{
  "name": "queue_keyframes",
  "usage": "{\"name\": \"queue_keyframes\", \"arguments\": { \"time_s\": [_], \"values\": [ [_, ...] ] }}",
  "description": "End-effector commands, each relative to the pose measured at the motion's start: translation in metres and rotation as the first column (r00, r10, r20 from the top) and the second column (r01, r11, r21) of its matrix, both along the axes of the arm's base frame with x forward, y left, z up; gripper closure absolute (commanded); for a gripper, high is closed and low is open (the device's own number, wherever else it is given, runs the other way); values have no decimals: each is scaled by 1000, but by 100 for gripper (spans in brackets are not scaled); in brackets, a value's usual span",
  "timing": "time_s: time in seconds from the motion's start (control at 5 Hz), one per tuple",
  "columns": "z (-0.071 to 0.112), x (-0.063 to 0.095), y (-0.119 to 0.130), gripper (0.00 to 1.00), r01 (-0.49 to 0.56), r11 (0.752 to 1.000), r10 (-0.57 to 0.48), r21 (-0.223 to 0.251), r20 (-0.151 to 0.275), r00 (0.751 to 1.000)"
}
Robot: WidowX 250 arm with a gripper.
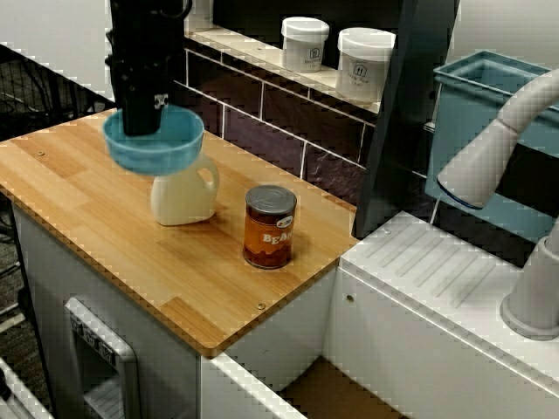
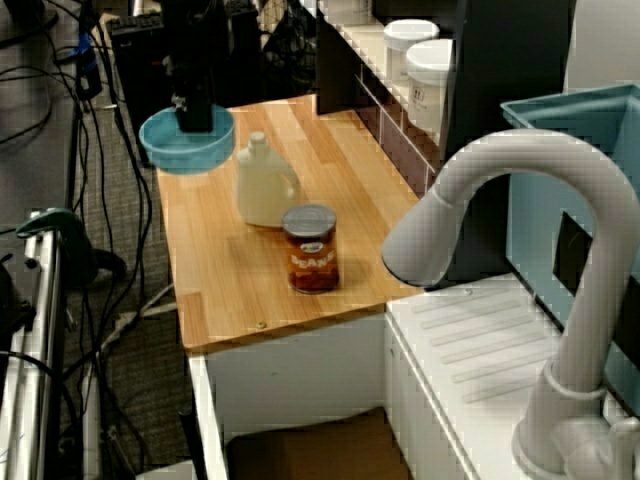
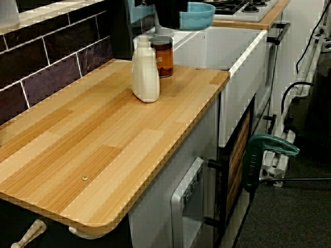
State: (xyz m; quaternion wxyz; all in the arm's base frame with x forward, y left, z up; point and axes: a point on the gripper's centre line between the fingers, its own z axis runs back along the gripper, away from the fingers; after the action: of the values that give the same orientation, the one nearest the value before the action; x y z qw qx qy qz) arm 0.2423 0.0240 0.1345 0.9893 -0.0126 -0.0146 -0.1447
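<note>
High corner view: a black claw reaches straight down into a blue bowl and is clamped on its rim, holding it in the air above the wooden counter. The bowl is round, so it has no long side. Its mouth faces up and it hangs roughly level. Just beneath it stands a cream jug, upright, with its handle towards a brown can that stands near it on the right. The bowl hides the jug's neck from this angle. On a shelf behind are two white tubs, well apart from the bowl. A grey faucet curves in at the right edge.

Sink-side view: the bowl hangs at the counter's far left corner, beside the jug rather than over it. I cannot tell whether bowl and jug touch. The claw hides the back of the bowl's inside. The can stands in front of the jug, close to it. The faucet fills the foreground.

Low view along the counter: the bowl shows at the top edge, higher than the jug and the can, mouth up. The claw's dark body covers the bowl's left part and is cut off by the frame.
</note>
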Motion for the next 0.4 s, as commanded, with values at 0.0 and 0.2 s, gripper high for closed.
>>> {"name": "queue_keyframes", "arguments": {
  "time_s": [0.0, 0.2],
  "values": [
    [-4, -30, -18, 100, 14, 1000, -15, 18, 12, 1000],
    [-20, -33, -30, 100, 18, 999, -18, 44, 11, 1000]
  ]
}}
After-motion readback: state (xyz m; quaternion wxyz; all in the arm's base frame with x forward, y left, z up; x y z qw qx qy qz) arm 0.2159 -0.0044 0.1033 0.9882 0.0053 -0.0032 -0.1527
